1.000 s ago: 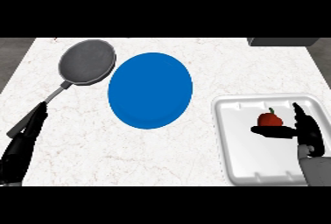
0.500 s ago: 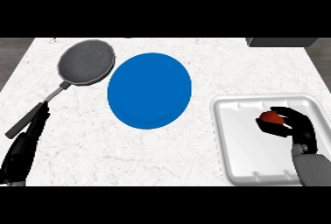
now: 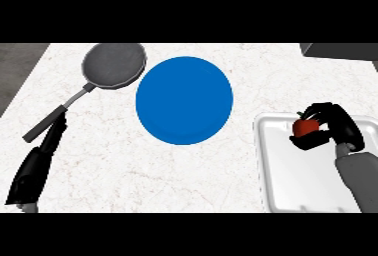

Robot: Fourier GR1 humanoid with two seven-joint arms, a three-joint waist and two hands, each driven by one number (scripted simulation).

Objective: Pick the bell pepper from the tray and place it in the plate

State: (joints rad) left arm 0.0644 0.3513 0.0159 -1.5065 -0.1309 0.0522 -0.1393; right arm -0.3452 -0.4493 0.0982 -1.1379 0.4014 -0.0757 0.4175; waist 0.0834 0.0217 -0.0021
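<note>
Kitchen, white marble countertop (image 3: 148, 172) w/ frying pan (image 3: 112, 65), blue plate (image 3: 184, 100), tray (image 3: 295, 180)

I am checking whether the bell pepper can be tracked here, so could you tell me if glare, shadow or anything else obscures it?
Head view: even light, no glare on the white tray or blue plate, no strong shadow; the red bell pepper stands out, though the right robot hand curls round it and hides part; the plate looks taller than wide.

The right hand (image 3: 341, 126) is black, with slim fingers and a thumb, and joins a smooth grey forearm (image 3: 360, 176) — rounded and plain. The left hand (image 3: 38, 165) is black too — long, narrow, glossy.
</note>
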